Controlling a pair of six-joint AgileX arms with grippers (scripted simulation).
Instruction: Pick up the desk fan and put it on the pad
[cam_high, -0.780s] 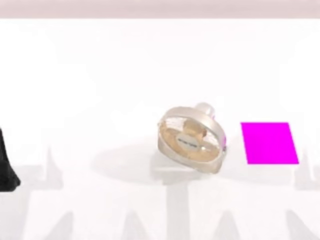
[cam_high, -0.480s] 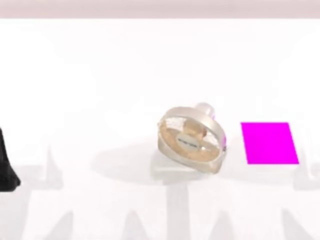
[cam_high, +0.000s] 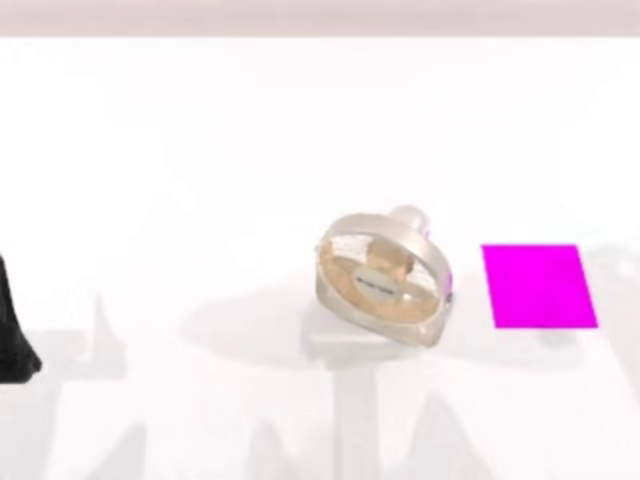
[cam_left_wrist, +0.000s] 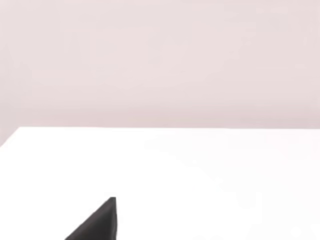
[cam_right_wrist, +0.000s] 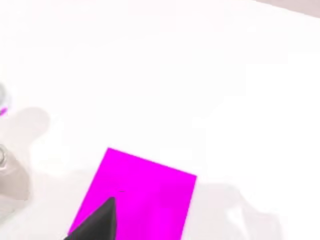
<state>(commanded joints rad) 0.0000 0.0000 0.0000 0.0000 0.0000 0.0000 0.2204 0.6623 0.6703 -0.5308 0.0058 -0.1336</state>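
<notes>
The desk fan (cam_high: 385, 278) sits tilted on the white surface (cam_high: 250, 150), label facing up. The pad (cam_high: 538, 286) lies flat just right of it — apart, not touching. Far left of the fan, a dark arm part (cam_high: 14, 335) pokes in at the edge.

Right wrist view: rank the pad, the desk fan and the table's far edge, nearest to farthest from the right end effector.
1. the pad, right by the right end effector.
2. the desk fan, beside the pad.
3. the table's far edge, well beyond both.
</notes>
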